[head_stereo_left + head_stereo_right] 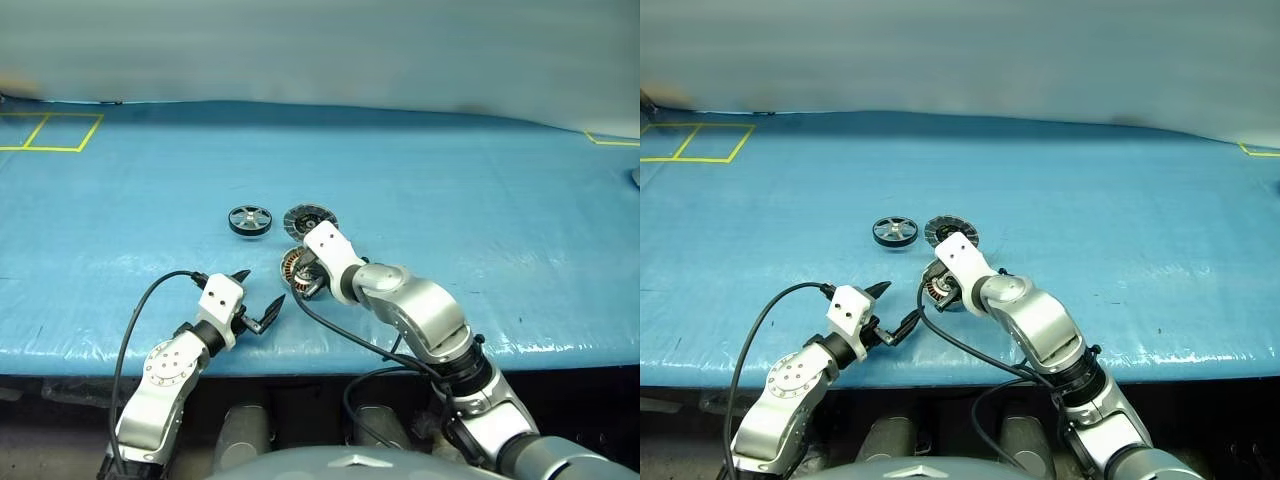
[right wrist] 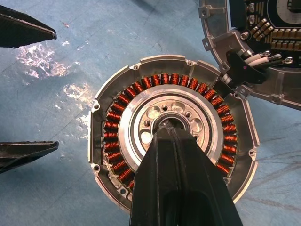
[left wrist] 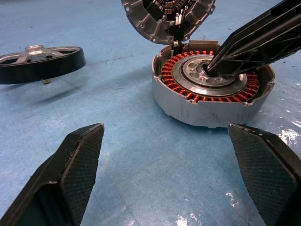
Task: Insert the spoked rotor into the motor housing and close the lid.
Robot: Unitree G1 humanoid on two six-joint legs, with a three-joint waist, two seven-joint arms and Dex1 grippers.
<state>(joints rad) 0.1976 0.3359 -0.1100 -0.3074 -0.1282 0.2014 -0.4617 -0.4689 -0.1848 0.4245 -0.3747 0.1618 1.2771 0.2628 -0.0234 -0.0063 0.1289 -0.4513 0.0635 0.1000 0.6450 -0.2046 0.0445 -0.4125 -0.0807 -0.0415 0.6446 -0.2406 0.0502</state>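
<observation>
The motor housing [image 2: 113, 127] sits on the blue table with its ring of copper windings facing up. My right gripper [image 2: 170, 128] is shut, and its tips rest in the housing's grey centre hole with nothing held. The lid [image 1: 310, 219] lies open just behind the housing, inner face up, joined to it by short wires. The spoked rotor [image 1: 250, 220], a black ring with silver spokes, lies flat to the left of the lid. My left gripper [image 1: 262, 287] is open and empty, a short way left of and nearer than the housing, pointing towards it.
A blue sheet covers the table [image 1: 480, 200]. Yellow tape squares [image 1: 50, 131] mark its far left corner, and another yellow mark [image 1: 612, 139] lies at the far right. The table's front edge [image 1: 80, 360] runs just under both arms.
</observation>
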